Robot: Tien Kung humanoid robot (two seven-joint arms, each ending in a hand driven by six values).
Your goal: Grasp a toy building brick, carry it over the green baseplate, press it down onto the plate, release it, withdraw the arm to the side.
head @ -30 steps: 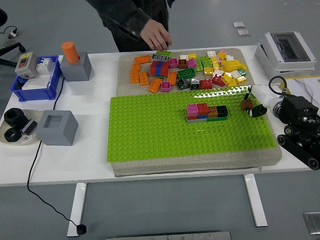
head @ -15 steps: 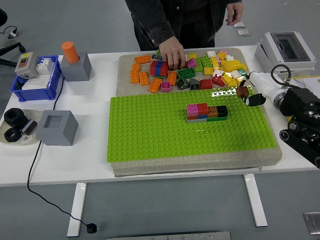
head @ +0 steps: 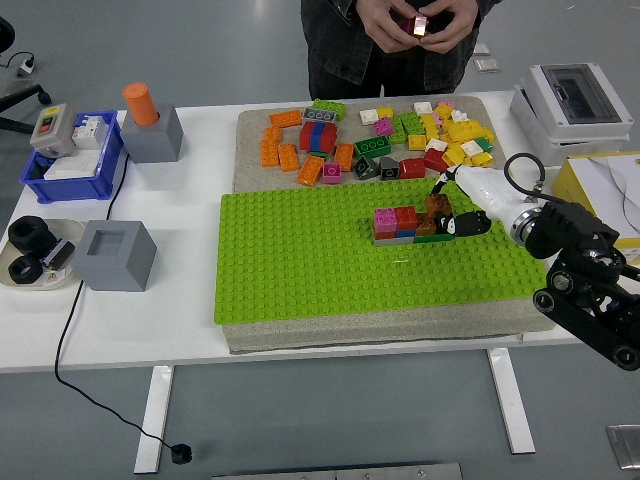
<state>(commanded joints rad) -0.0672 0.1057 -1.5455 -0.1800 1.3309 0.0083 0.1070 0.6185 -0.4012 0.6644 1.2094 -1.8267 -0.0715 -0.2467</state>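
The green baseplate (head: pixel 300 260) lies on a beige mat in the middle of the table. On its right half stands a small cluster of joined bricks (head: pixel 400 224) in pink, red, brown, black, grey and blue. My right hand (head: pixel 448 206) reaches in from the right and is shut on a brown brick (head: pixel 436 205), held right on top of the cluster's right end. Loose bricks (head: pixel 380 140) lie in a pile on the mat behind the plate. A person at the far side holds a small brick (head: pixel 420 24) in both hands, up off the table.
At the left stand a blue bin (head: pixel 70 170), a grey block with an orange cylinder (head: pixel 150 125), a hollow grey block (head: pixel 115 255) and a plate with black rings (head: pixel 35 250). A grey electrical box (head: pixel 570 95) and a yellow box (head: pixel 610 195) are at the right.
My right hand has carried the brown brick leftward from the plate's right edge onto the brick cluster. The person took a brick from the pile and lifted it up in both hands.
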